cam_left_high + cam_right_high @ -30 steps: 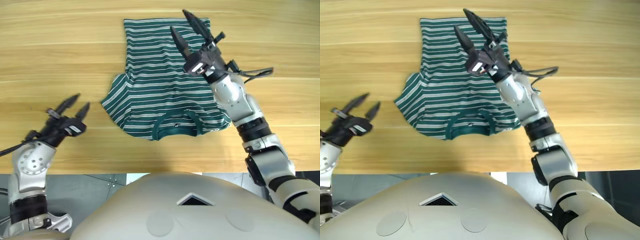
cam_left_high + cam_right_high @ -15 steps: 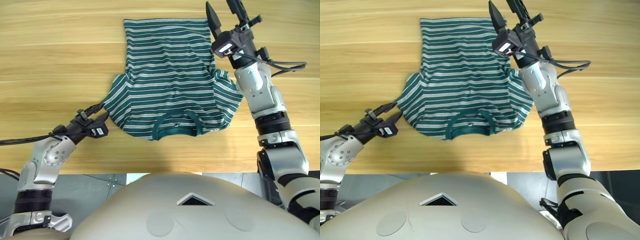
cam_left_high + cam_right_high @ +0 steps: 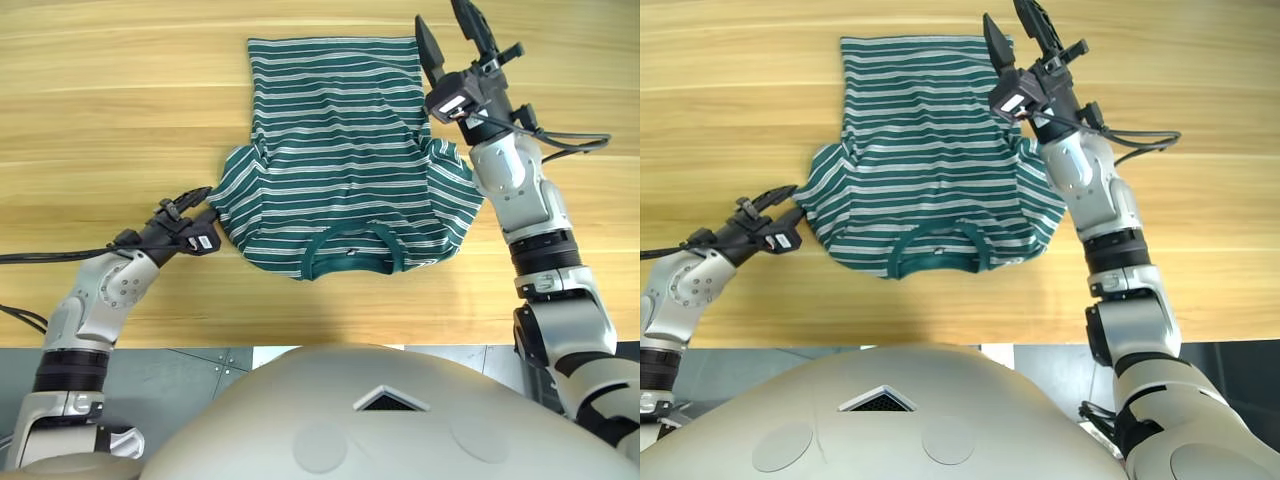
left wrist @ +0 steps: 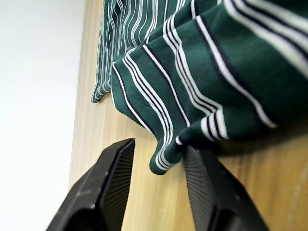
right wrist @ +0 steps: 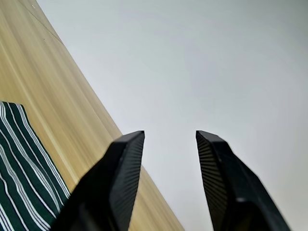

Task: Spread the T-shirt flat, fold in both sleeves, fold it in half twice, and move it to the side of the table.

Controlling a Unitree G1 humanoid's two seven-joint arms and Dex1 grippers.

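Left end effector (image 3: 205,207) advanced, straddling T-shirt (image 3: 340,150) sleeve hem.

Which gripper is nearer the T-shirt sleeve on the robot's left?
Left. The left gripper straddles that sleeve; the right gripper hangs open by the T-shirt's far right corner.
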